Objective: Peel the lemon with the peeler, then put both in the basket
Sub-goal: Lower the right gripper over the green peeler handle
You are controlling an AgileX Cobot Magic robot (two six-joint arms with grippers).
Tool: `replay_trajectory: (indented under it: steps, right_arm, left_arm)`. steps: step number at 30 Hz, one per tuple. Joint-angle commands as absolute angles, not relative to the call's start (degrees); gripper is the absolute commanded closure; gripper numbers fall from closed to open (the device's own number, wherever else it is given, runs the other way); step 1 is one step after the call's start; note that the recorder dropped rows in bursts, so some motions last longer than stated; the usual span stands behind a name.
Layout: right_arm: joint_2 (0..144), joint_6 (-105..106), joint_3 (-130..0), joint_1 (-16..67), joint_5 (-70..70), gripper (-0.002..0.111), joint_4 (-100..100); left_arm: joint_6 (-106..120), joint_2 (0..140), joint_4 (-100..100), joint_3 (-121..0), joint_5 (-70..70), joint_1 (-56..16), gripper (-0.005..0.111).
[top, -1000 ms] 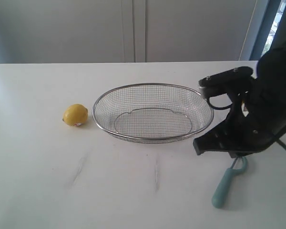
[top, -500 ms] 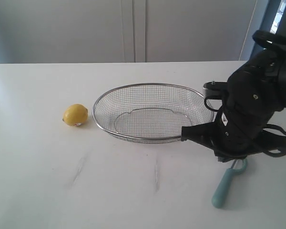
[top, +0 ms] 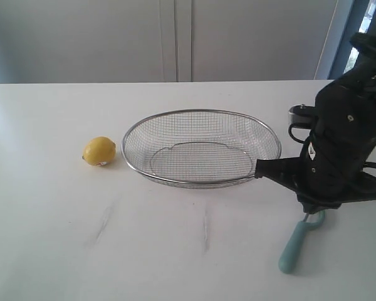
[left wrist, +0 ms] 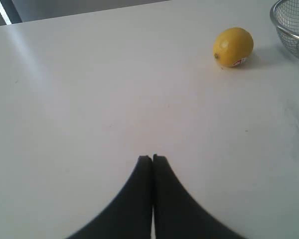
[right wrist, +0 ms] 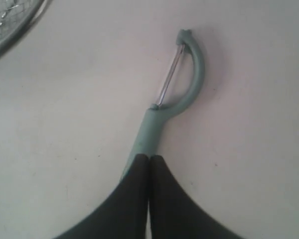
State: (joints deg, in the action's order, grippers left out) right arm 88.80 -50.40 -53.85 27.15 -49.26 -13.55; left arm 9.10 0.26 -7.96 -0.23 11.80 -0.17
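Observation:
The small yellow lemon (top: 99,151) sits on the white table just left of the wire-mesh basket (top: 200,111). The teal peeler (top: 297,244) lies on the table at the front right, its head partly hidden under the right arm. In the right wrist view, my right gripper (right wrist: 149,157) is shut with nothing between its fingers, and its tips hover over the handle of the peeler (right wrist: 154,130). My left gripper (left wrist: 152,158) is shut and empty above bare table, well short of the lemon (left wrist: 233,47). It does not show in the exterior view.
The basket's rim (left wrist: 289,25) shows at the corner of the left wrist view, close beside the lemon. Faint grey scuff marks (top: 103,222) streak the white tabletop in front of the basket. A pale wall stands behind the table.
The right arm has turned and lowered its gripper a little, keeping it over the peeler. The lemon, basket and peeler have not moved.

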Motion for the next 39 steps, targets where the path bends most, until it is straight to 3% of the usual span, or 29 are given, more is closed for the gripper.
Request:
replay_trajectory:
  steps: [1,6,15,17,39]
  right_arm:
    - [88.8,-50.8,-53.7,26.3,-50.0,0.108,-11.8]
    - [88.8,-52.2,-53.2,26.3,-48.8,0.104,-9.7]
    - [90.5,-58.7,-51.0,26.3,-46.5,0.059,-10.7]
    - [91.4,-58.9,-50.5,26.3,-45.4,0.055,-10.7]
    - [94.0,-63.7,-44.5,26.3,-33.6,0.054,-10.5]
  left_arm:
    - [9.0,0.0,-8.2,0.0,11.7,-0.1,0.107]
    - [9.0,0.0,-8.2,0.0,11.7,-0.1,0.107]
    - [9.0,0.0,-8.2,0.0,11.7,-0.1,0.107]
    - [9.0,0.0,-8.2,0.0,11.7,-0.1,0.107]
    - [9.0,0.0,-8.2,0.0,11.7,-0.1,0.107]
